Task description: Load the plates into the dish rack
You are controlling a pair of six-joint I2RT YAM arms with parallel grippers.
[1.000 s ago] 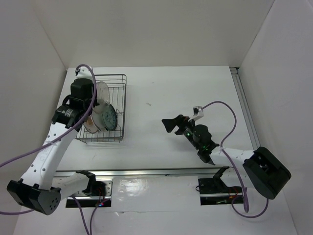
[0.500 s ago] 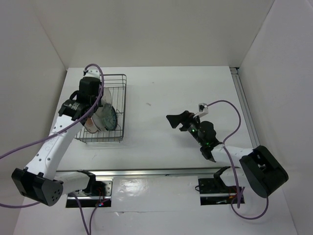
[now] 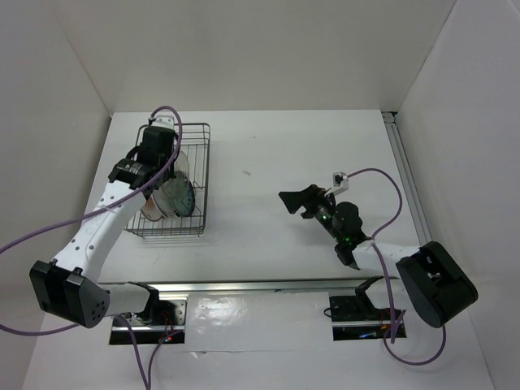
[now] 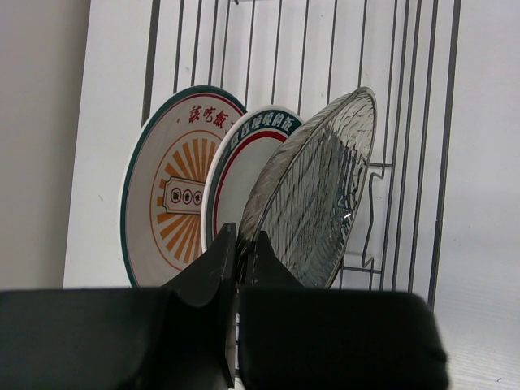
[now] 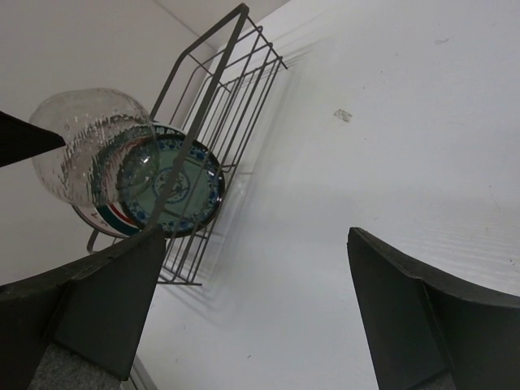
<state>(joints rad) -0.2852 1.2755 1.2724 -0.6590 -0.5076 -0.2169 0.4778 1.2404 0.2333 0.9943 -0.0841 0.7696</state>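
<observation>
My left fingers are clenched on the near rim of the glass plate. The plate is tilted over the dish rack, just beside the green-and-red-rimmed plate. The sunburst plate stands upright beyond that, and the teal plate stands in the rack too. My right fingers are spread, grasping nothing, over the surface, well apart from the rack.

Standing on edge, side by side, in the dark wire dish rack at the left of the surface: orange sunburst plate, green-and-red rimmed plate, teal-patterned plate. Tilting just beside the rimmed one, being pinched at its upper rim by the left gripper: clear-grey glass plate.
</observation>
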